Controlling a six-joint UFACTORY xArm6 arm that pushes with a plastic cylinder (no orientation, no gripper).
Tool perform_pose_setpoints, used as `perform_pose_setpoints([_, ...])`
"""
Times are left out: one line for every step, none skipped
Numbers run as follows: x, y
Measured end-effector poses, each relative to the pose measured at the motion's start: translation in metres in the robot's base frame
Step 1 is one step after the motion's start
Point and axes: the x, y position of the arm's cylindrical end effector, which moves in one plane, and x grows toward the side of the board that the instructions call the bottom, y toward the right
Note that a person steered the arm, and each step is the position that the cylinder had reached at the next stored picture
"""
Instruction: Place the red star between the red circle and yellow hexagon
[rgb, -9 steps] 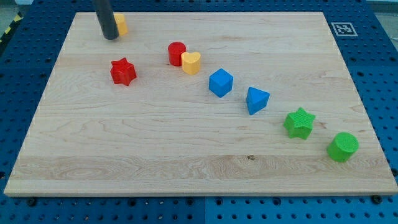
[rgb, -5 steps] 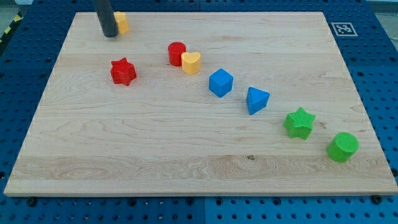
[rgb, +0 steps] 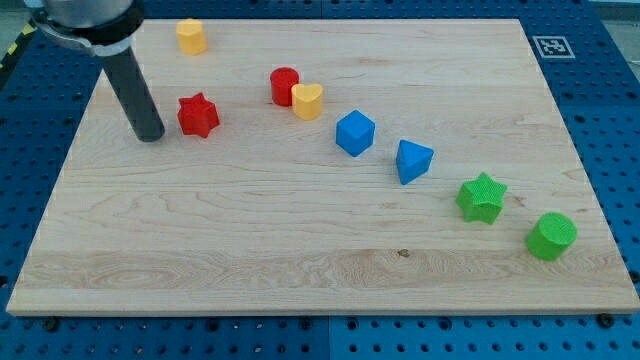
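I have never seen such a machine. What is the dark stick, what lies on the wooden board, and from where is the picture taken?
The dark stick is a robot arm's rod; it holds nothing and only pushes. My tip rests just left of the red star block. One camera looks down at the wooden board; its mounting is unknown. Also there: a yellow hexagon block, a red round block touching a yellow heart block, two blue blocks, a green star block and a green round block.

Red star (rgb: 198, 114) flat, view's left of red circle (rgb: 284, 85); yellow hexagon (rgb: 191, 36) near top.
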Motion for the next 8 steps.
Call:
perform_pose_setpoints([0.015,0.028])
perform_pose_setpoints([0.014,0.032])
perform_pose_setpoints([0.008,0.032])
perform_pose_setpoints([0.006,0.032])
perform_pose_setpoints([-0.009,0.032])
perform_pose_setpoints([-0.027,0.034])
perform_pose_setpoints([-0.040,0.047])
perform_pose_setpoints([-0.052,0.058])
